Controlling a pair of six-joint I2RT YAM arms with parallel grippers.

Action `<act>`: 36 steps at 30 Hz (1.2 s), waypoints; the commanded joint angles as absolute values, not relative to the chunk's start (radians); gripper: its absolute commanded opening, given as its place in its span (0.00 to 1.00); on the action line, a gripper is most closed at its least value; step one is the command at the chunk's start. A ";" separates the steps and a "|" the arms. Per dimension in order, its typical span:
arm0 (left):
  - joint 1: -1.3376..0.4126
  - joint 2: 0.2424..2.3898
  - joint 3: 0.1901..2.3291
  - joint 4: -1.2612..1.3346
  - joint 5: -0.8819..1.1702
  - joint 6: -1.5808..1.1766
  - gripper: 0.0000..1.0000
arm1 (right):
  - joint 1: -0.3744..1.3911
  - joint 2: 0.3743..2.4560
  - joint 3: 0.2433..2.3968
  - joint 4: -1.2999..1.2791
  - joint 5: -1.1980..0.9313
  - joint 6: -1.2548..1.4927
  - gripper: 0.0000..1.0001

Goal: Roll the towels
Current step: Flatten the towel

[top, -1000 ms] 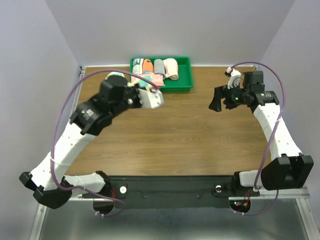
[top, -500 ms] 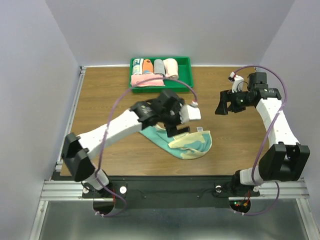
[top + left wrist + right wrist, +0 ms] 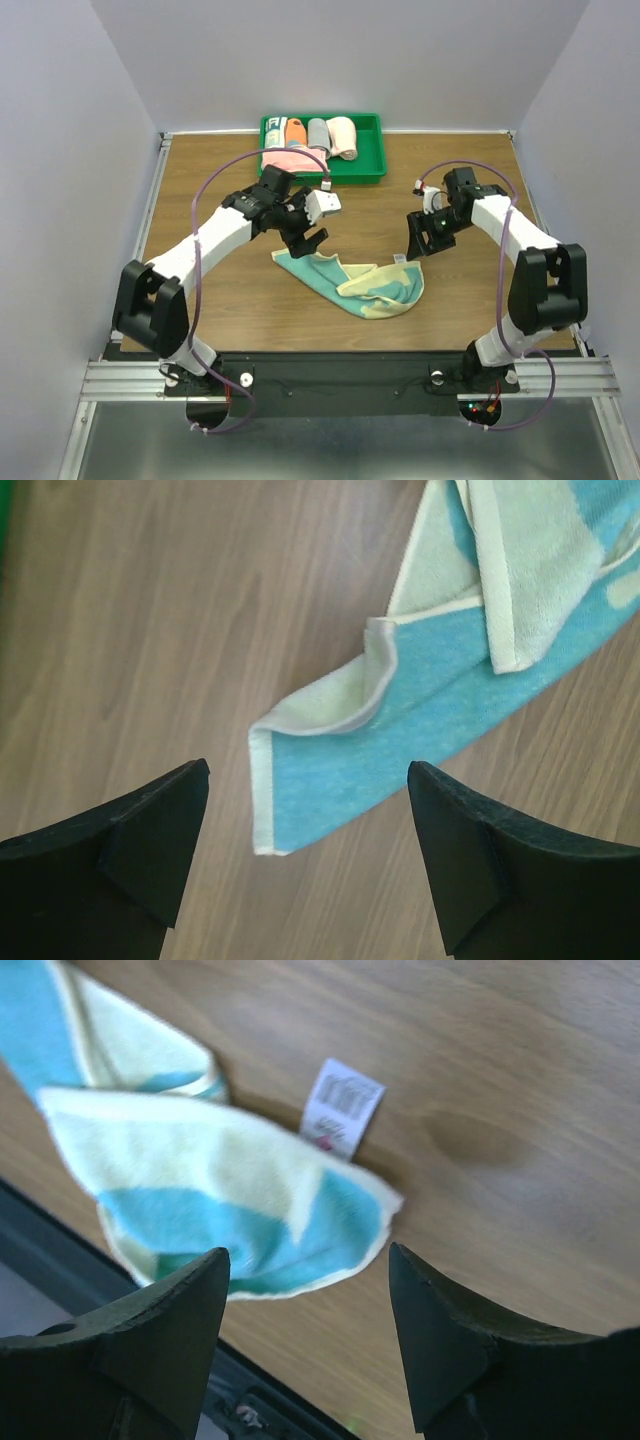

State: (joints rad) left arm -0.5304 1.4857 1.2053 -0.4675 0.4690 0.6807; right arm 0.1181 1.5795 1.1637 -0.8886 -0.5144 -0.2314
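A teal towel (image 3: 360, 282) with pale yellow edges lies crumpled and partly folded over on the wooden table. My left gripper (image 3: 312, 243) hovers open over its left end; in the left wrist view the towel's corner (image 3: 330, 790) shows between the fingers (image 3: 150, 830) with nothing gripped. My right gripper (image 3: 420, 243) hangs open just above the towel's right end (image 3: 230, 1210), near its white label (image 3: 343, 1108). A pale pink towel (image 3: 293, 160) lies in the green tray.
The green tray (image 3: 372, 160) stands at the back centre with several rolled towels (image 3: 330, 135) along its rear. The black base rail (image 3: 340, 370) runs along the near table edge, close below the teal towel. Grey walls enclose the table.
My left gripper opened and dropped the teal towel on the table, then drew back to its left end. My right arm swung in and down to the right end, its jaws narrowing.
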 commanded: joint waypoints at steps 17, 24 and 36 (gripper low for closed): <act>-0.603 1.773 1.285 -0.423 0.692 0.796 0.87 | 0.113 1.813 1.138 -0.729 -0.462 -0.232 0.54; -0.594 1.781 1.304 -0.428 0.660 0.802 0.45 | 0.112 1.816 1.155 -0.732 -0.474 -0.233 0.03; -0.526 1.546 1.385 -0.892 0.675 1.089 0.00 | 0.046 1.806 1.327 -0.729 -0.440 -0.173 0.01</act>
